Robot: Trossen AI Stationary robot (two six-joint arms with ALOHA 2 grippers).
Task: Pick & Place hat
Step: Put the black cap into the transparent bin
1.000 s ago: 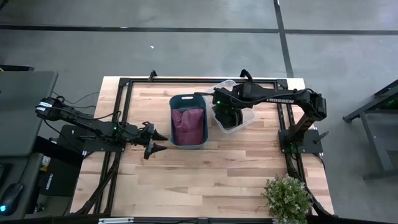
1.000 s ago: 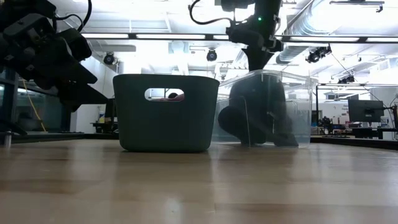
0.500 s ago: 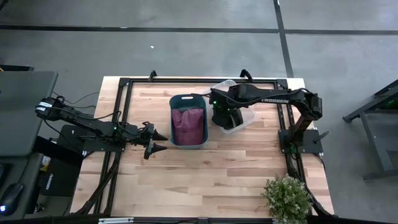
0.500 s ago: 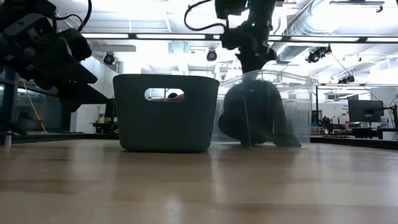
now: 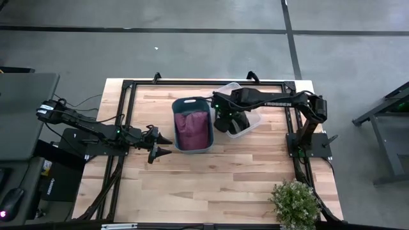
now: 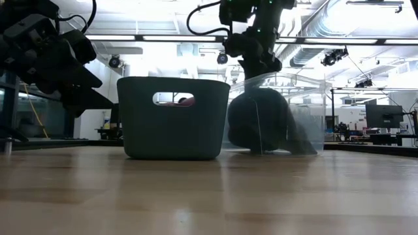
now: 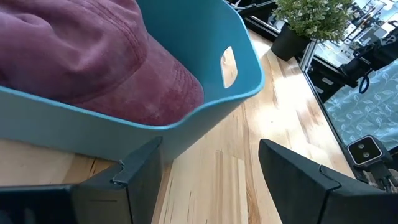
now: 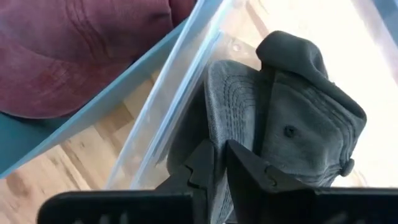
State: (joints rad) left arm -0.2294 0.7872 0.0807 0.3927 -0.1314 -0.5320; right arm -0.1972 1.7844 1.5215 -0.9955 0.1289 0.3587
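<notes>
- The right gripper has moved toward the teal bin over the last second, dragging the dark grey hat with it across the clear tub; the hat now bunches against the tub wall nearest the bin.
- Its fingers are narrow, pinched on a fold of the hat's fabric (they look to be just beginning to ease apart, so the hold may be loosening).
- The teal bin has also shifted a little to the left, as if nudged by the arm or tub.
- For the task, this reads as the carry toward the bin, yet the hat is not lifted clear: it sits low inside the tub, below the tub's rim.
- A maroon hat already lies in the teal bin, filling most of it.
- The tub wall and bin wall stand just beside each other, so the hat must rise over both edges; there is little side room there.
- The left gripper waits with its fingers wide, near the bin's outer corner, above open worktop toward the front.
</notes>
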